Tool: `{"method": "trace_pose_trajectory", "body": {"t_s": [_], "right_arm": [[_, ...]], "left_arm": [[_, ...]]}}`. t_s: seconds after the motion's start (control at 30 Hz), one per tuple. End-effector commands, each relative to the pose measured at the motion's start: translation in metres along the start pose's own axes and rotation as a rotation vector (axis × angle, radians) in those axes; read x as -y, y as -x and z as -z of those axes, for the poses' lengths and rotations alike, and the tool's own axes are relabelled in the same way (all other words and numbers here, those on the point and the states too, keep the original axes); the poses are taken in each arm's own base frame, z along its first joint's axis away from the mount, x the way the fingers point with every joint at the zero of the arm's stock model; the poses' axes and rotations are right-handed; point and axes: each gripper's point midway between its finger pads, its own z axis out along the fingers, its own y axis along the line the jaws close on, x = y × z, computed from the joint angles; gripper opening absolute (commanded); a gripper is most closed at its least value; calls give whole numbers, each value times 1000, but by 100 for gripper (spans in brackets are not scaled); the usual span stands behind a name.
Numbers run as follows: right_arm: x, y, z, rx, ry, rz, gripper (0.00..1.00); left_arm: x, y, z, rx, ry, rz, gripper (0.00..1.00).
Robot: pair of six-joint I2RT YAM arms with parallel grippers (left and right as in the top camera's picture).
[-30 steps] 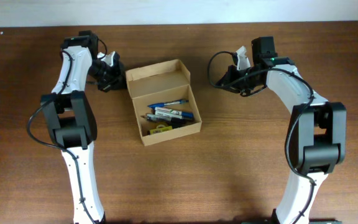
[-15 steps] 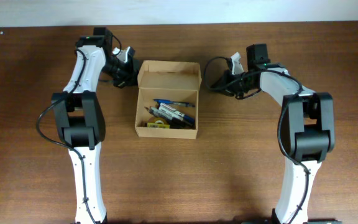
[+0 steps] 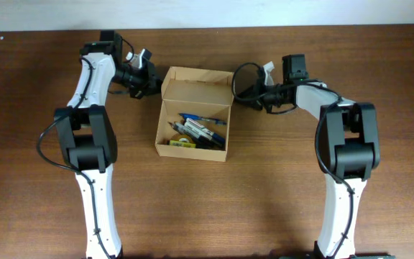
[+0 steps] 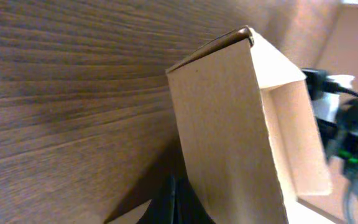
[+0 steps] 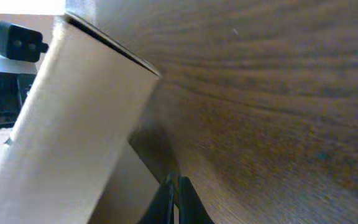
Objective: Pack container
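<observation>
Two grippers flank the open cardboard container (image 3: 191, 152), which sits mid-table (image 3: 279, 194) with its flap lid (image 3: 197, 75) upright at the far edge and pens (image 3: 201, 129) inside. The left gripper (image 3: 146, 74) is just beside the far left corner and the right gripper (image 3: 249, 95) just beside the far right. Both grippers are shut.

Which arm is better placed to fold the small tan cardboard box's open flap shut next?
Left, probably. The left gripper sits beside the free corner of the upright flap of the small tan cardboard box; the right gripper sits nearer the hinge, by the side wall.
</observation>
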Motion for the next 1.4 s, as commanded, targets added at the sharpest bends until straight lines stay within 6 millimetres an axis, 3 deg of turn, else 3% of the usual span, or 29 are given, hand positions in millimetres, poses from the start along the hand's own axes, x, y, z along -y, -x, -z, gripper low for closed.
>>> {"method": "trace_pose_trajectory", "body": {"t_s": [0.0, 0.27, 0.5, 0.77, 0.97, 1.13, 1.37], "right_arm": [[-10, -2, -3, -27, 74, 8, 4], [-38, 2, 0, -38, 206, 102, 4], [-64, 9, 7, -32, 310, 194, 4], [-93, 18, 21, 12, 318, 273, 4], [-119, 19, 23, 11, 331, 327, 4], [-153, 17, 28, 17, 353, 399, 4], [-177, 11, 39, 5, 362, 413, 4]], "left_arm": [[-2, -7, -15, -55, -93, 56, 2], [-4, -11, -25, -91, -164, 88, 2], [16, -4, -19, -74, -264, 35, 1], [52, 16, 10, 5, -255, -87, 2], [82, 19, 34, 46, -225, -162, 2], [91, 11, 42, 35, -225, -189, 1], [92, 2, 43, 11, -224, -209, 2]]}}
